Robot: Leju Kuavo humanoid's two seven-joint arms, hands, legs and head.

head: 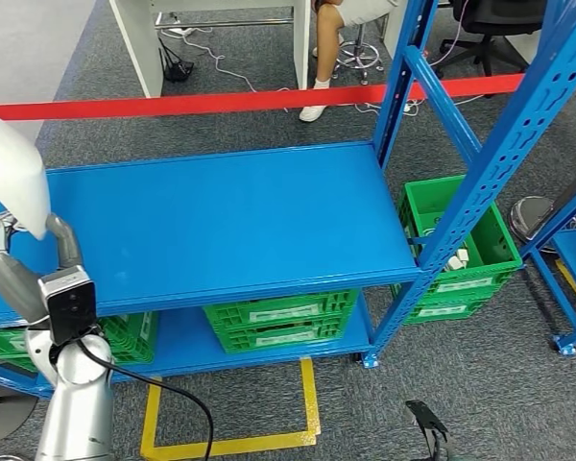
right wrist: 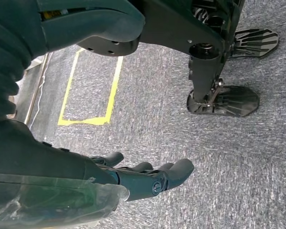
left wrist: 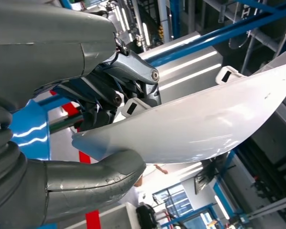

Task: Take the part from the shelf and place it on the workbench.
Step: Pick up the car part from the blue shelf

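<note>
The part is a long, curved, glossy white panel [left wrist: 206, 124]; its end shows at the far left of the head view as the white part [head: 10, 173]. My left hand [left wrist: 109, 133] grips it, thumb under the panel and darker fingers over it, held above the left end of the blue shelf's [head: 220, 216] upper board. The left hand [head: 6, 245] sits just below the panel in the head view. My right hand [right wrist: 145, 179] hangs beside my body over the grey carpet, fingers stretched out with nothing in them.
Green crates [head: 277, 322] sit on the lower shelf board, another green crate [head: 459, 250] stands right of the rack. Blue uprights [head: 510, 134] rise at the right. A red tape barrier [head: 198, 103] runs behind; a seated person's leg [head: 324, 58] beyond. Yellow floor marking [head: 307, 423] lies below.
</note>
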